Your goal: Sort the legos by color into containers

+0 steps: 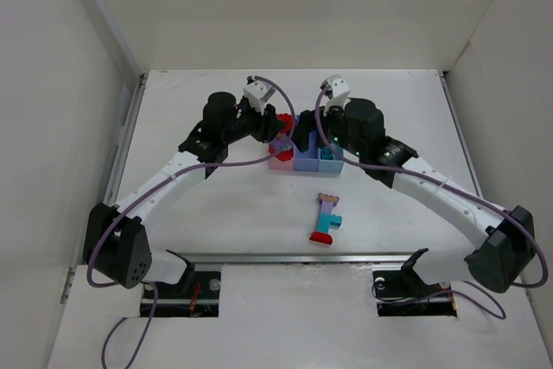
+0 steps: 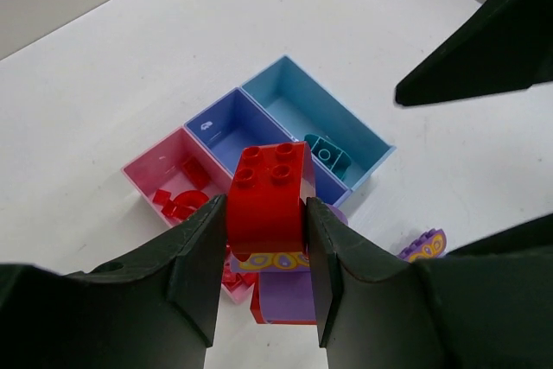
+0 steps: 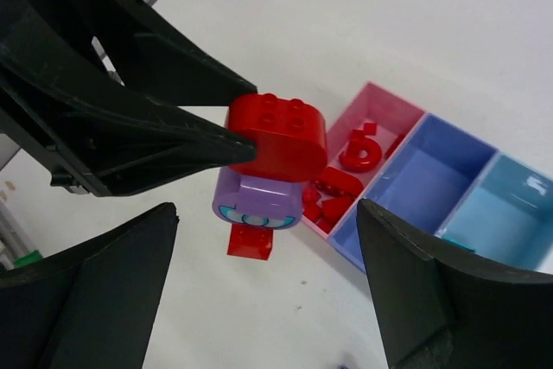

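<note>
Gripping a red-and-lavender brick clump near the pink bin, the left claw hangs over a white-walled white tabletop; the right claw gapes wide.

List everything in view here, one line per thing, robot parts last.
containers: three joined bins, pink, purple-blue and light blue, far centre of the table
red pieces: several, red, in the pink bin
teal brick: one, teal, in the light blue bin
stack: one, red on lavender on a small red brick, next to the pink bin
clump: one, multicolour, on the table nearer the arm bases
table: one, white
left gripper: one, black, shut on the stack's top red brick
right gripper: one, black, open and empty, facing the stack
</note>
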You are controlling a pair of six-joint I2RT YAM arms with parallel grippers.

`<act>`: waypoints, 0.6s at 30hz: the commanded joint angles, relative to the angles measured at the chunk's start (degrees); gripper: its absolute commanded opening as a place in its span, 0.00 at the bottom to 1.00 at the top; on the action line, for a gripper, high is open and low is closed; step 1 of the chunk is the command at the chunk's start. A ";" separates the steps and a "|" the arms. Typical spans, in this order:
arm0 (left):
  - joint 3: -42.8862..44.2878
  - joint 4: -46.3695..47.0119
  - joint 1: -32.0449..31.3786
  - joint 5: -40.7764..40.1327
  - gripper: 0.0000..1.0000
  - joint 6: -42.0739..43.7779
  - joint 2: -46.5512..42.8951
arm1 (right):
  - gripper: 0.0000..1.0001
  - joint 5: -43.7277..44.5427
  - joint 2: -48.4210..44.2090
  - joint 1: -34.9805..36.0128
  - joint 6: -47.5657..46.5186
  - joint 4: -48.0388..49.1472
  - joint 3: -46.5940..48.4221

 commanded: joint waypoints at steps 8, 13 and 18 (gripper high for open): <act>3.80 4.60 -0.38 -2.14 0.00 -6.67 -0.61 | 0.92 -5.10 8.02 2.90 3.90 5.53 4.94; 3.80 4.60 -0.38 -3.46 0.00 -6.68 -0.61 | 0.90 -1.68 8.56 3.51 5.83 5.53 4.95; 3.80 3.98 -0.38 -2.23 0.00 -7.20 -0.61 | 0.83 1.76 9.78 3.51 7.76 5.53 4.95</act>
